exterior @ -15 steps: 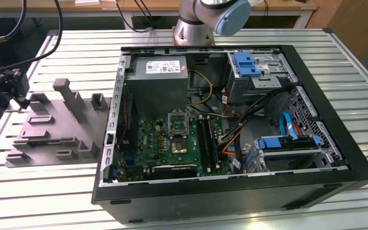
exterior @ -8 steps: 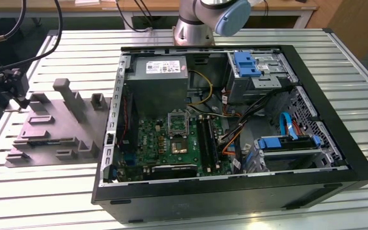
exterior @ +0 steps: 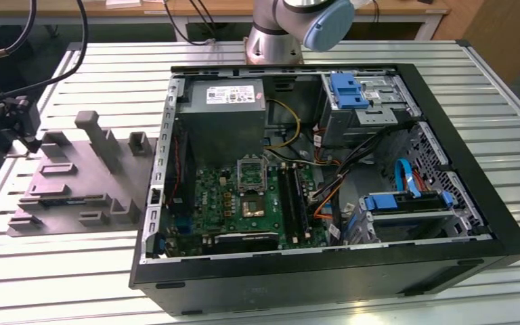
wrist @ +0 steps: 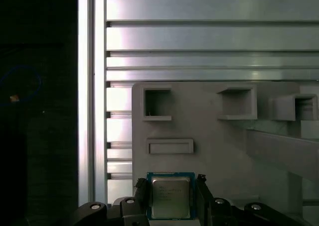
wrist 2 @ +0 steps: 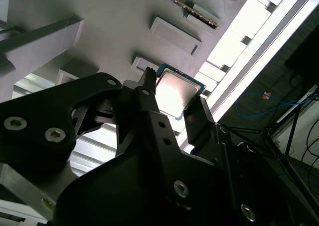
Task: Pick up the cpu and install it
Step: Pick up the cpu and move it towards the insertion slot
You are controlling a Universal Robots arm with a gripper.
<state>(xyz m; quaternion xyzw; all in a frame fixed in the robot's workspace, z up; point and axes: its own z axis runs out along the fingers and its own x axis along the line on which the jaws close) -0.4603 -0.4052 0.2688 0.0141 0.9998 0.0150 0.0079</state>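
The cpu (wrist: 171,196), a small square chip with a pale metal top and green rim, sits between my gripper's (wrist: 171,182) two dark fingers. In both wrist views the fingers (wrist 2: 147,89) press against opposite edges of the cpu (wrist 2: 177,92). It is at a corner of the grey plastic tray (wrist: 209,131). In the exterior view my gripper (exterior: 27,139) hangs over the tray's (exterior: 79,183) far corner, at the exterior view's left. The motherboard socket (exterior: 252,204) lies inside the open computer case (exterior: 332,271), well away from the gripper.
Upright blocks (exterior: 97,139) rise from the tray close to the gripper. The ribbed metal table (wrist: 209,37) ends just beyond the tray corner. Inside the case are a grey power supply (exterior: 228,115), blue drive brackets (exterior: 349,91) and loose cables (exterior: 351,169). The arm's base (exterior: 278,34) stands behind the case.
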